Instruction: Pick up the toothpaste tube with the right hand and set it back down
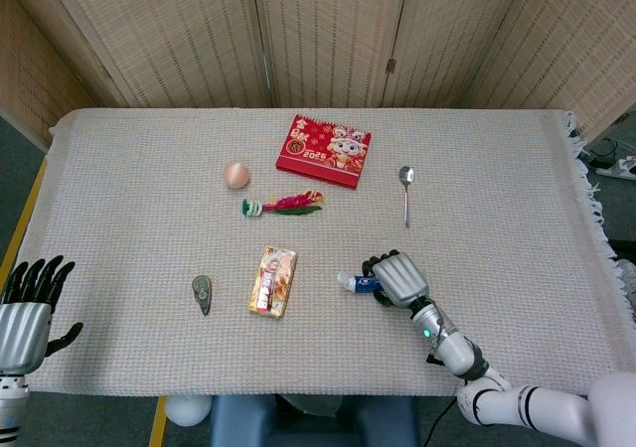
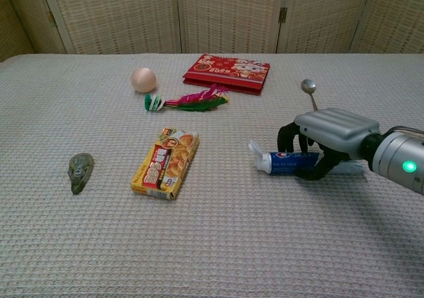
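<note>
The toothpaste tube [image 2: 286,162] is blue and white with a white cap pointing left; in the head view the tube [image 1: 357,283] shows only its cap end past my right hand. My right hand [image 2: 329,138] [image 1: 396,278] is wrapped around the tube's middle, fingers curled over the far side and thumb underneath. The cap end looks slightly raised off the cloth. My left hand [image 1: 28,308] hangs off the table's near left corner, fingers apart, holding nothing.
A yellow snack box [image 2: 166,162] lies left of the tube, a small green item [image 2: 79,170] further left. Behind are a feathered shuttlecock [image 2: 189,100], an egg [image 2: 143,80], a red booklet [image 2: 227,71] and a spoon [image 2: 309,89].
</note>
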`<state>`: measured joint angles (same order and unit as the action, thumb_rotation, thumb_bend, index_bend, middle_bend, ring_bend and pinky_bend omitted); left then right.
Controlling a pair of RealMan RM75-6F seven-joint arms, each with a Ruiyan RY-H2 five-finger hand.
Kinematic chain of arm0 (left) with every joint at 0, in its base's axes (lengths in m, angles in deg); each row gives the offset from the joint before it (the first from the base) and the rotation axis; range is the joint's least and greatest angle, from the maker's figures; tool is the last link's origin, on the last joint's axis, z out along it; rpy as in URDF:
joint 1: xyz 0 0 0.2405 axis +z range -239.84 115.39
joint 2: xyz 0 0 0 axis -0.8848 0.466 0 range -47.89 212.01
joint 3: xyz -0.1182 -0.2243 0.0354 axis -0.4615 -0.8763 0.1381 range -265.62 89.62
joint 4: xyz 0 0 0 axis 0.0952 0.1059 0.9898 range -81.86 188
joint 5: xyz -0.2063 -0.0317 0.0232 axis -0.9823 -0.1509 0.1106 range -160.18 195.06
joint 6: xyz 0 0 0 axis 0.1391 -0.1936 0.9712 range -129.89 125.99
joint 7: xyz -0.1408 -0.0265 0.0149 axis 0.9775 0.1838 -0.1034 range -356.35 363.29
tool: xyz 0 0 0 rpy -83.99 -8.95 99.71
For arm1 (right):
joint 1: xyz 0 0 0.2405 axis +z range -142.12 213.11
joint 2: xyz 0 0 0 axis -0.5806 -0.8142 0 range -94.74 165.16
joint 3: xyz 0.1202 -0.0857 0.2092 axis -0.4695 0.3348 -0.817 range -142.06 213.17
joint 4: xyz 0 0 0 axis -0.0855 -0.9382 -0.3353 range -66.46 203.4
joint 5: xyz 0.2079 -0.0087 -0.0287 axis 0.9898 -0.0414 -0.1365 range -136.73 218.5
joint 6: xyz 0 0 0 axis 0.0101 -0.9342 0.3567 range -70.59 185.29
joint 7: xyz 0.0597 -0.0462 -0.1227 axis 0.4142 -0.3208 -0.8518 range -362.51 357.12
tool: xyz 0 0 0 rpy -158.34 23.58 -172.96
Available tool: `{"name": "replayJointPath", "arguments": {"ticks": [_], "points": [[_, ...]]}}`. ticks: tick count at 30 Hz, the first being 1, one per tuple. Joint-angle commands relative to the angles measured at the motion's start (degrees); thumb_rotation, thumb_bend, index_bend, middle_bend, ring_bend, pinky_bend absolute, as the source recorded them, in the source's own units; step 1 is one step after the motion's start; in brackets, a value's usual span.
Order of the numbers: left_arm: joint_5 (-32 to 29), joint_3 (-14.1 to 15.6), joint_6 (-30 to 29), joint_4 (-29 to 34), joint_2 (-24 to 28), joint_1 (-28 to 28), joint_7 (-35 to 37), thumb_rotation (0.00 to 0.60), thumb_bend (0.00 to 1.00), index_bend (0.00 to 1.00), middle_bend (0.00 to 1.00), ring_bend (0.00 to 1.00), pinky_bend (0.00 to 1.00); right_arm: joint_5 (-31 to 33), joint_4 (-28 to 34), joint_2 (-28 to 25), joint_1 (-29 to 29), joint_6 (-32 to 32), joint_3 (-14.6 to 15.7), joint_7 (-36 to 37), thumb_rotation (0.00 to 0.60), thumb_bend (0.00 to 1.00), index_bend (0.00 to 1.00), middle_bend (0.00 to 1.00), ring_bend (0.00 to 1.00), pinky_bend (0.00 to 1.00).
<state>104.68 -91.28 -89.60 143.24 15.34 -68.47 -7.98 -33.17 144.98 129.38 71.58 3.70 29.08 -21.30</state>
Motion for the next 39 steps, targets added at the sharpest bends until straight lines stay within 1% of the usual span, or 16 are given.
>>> {"name": "replayJointPath", "arguments": {"ticks": [1, 6, 9, 12, 14, 19, 20, 21, 22, 23, 24, 25, 27, 31, 35, 39], "points": [[0.1, 0.0, 0.1, -0.1, 0.0, -0.1, 0.0, 0.6, 0.24, 0.15, 0.1, 0.09, 0.0, -0.1, -0.1, 0.1, 0.1, 0.0, 0.1, 0.6, 0.6, 0.44, 0.48, 0.46, 0.47, 0.4], [0.6, -0.2, 0.9, -0.1, 0.0, -0.9, 0.3, 0.6, 0.24, 0.16, 0.1, 0.09, 0.0, -1.1, -0.3, 0.0, 0.2, -0.4, 0.2, 2.6, 0.6, 0.57, 0.54, 0.51, 0.53, 0.49], [1.6, -0.2, 2.1, 0.3, 0.3, -2.1, 1.2, 0.6, 0.24, 0.16, 0.11, 0.1, 0.0, -2.0, 0.5, -1.0, 0.8, 0.2, 0.3, 3.8, 0.6, 0.65, 0.56, 0.52, 0.55, 0.52], [3.4, -0.6, 3.6, 0.5, 0.6, -4.2, 2.8, 0.6, 0.24, 0.17, 0.14, 0.13, 0.0, -3.0, 2.7, -3.2, 1.7, 0.7, 0.0, 3.4, 0.6, 0.69, 0.57, 0.52, 0.56, 0.53], [4.9, -1.0, 4.7, 0.2, 0.5, -6.0, 4.2, 0.6, 0.24, 0.18, 0.17, 0.16, 0.02, -3.4, 5.3, -5.2, 2.5, 1.2, -0.5, 2.7, 0.6, 0.71, 0.57, 0.53, 0.56, 0.54], [8.0, -1.7, 8.8, -0.3, 0.1, -10.9, 6.4, 0.6, 0.25, 0.21, 0.3, 0.3, 0.2, -2.6, 12.9, -11.8, 5.1, 3.7, -2.2, -1.2, 0.6, 0.72, 0.57, 0.53, 0.57, 0.55], [8.7, -1.7, 9.6, -0.3, 0.0, -11.8, 6.5, 0.6, 0.26, 0.21, 0.35, 0.35, 0.26, -2.0, 14.4, -13.1, 5.7, 4.4, -2.6, -2.4, 0.6, 0.73, 0.57, 0.53, 0.57, 0.55], [9.5, -1.8, 10.7, -0.1, -0.1, -13.1, 6.9, 0.6, 0.29, 0.22, 0.41, 0.42, 0.36, -1.1, 16.3, -14.8, 6.5, 5.1, -3.1, -4.1, 0.6, 0.73, 0.57, 0.53, 0.57, 0.55], [10.1, -1.8, 11.5, 0.1, -0.3, -14.0, 7.1, 0.6, 0.32, 0.22, 0.46, 0.47, 0.41, -0.3, 17.7, -15.9, 7.0, 5.7, -3.5, -5.3, 0.6, 0.73, 0.57, 0.53, 0.57, 0.55], [10.6, -1.8, 12.5, 0.4, -0.4, -15.0, 7.3, 0.6, 0.37, 0.23, 0.55, 0.56, 0.51, 0.6, 19.0, -16.9, 7.6, 6.2, -3.9, -6.5, 0.6, 0.74, 0.57, 0.53, 0.57, 0.55], [11.3, -1.7, 13.8, 1.0, -0.4, -16.2, 7.6, 0.6, 0.42, 0.24, 0.64, 0.63, 0.57, 1.8, 20.6, -18.2, 8.3, 6.8, -4.4, -8.0, 0.6, 0.74, 0.57, 0.53, 0.57, 0.55], [11.8, -1.5, 14.8, 1.5, -0.4, -17.2, 8.1, 0.6, 0.45, 0.24, 0.7, 0.69, 0.6, 2.8, 21.6, -19.0, 8.9, 7.2, -4.7, -9.3, 0.6, 0.74, 0.57, 0.53, 0.57, 0.55], [12.9, -1.4, 16.9, 2.2, -0.8, -19.4, 9.4, 0.6, 0.54, 0.23, 0.8, 0.78, 0.64, 5.4, 23.9, -20.8, 10.3, 7.8, -5.4, -12.3, 0.6, 0.74, 0.57, 0.53, 0.57, 0.55], [14.3, -1.5, 20.0, 2.0, -2.3, -23.1, 10.7, 0.6, 0.64, 0.23, 0.88, 0.84, 0.72, 10.0, 27.1, -23.1, 12.9, 8.5, -6.1, -16.8, 0.6, 0.74, 0.57, 0.53, 0.58, 0.55], [14.4, -1.8, 22.3, 2.1, -4.0, -25.8, 11.5, 0.6, 0.69, 0.21, 0.96, 0.89, 0.77, 13.6, 29.1, -23.7, 15.3, 7.8, -5.7, -21.7, 0.6, 0.75, 0.57, 0.53, 0.58, 0.55], [14.3, -2.3, 24.1, 2.8, -5.7, -28.4, 10.8, 0.6, 0.72, 0.18, 0.98, 0.91, 0.78, 16.8, 30.5, -23.2, 17.4, 6.4, -5.3, -24.9, 0.6, 0.75, 0.57, 0.53, 0.58, 0.55]]}}
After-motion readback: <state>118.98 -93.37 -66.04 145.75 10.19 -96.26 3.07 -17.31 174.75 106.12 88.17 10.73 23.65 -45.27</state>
